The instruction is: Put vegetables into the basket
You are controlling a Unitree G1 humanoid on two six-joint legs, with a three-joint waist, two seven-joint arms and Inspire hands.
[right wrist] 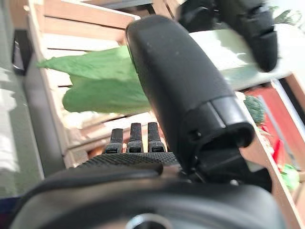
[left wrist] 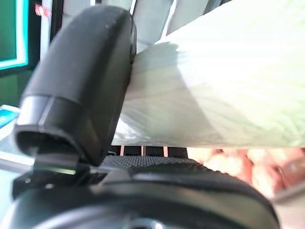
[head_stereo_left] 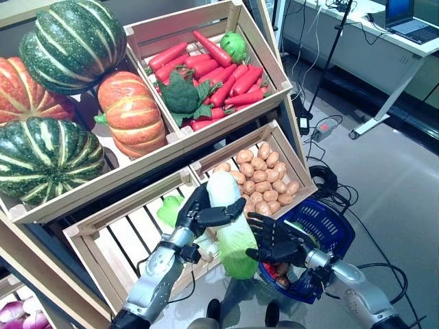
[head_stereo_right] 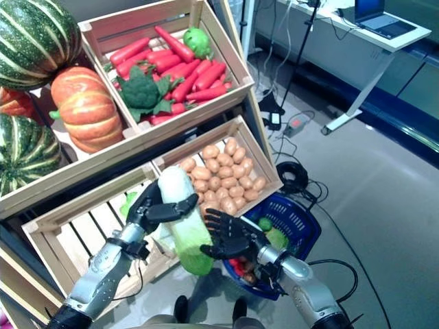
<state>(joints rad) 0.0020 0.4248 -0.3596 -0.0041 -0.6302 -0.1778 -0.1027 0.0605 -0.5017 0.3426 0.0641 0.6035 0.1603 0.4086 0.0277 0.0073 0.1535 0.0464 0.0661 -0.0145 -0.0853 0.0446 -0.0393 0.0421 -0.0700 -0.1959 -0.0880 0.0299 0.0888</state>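
L hand grips cabbage at frame centre; R hand open, fingers spread beside it, over blue basket lower right.

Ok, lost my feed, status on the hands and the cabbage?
Left hand shut on napa cabbage, lifted from the crate. Right hand open beside it. Blue basket below right, path clear.

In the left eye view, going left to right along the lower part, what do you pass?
Slatted crate → left hand → napa cabbage it grips → right hand, fingers spread → blue basket.
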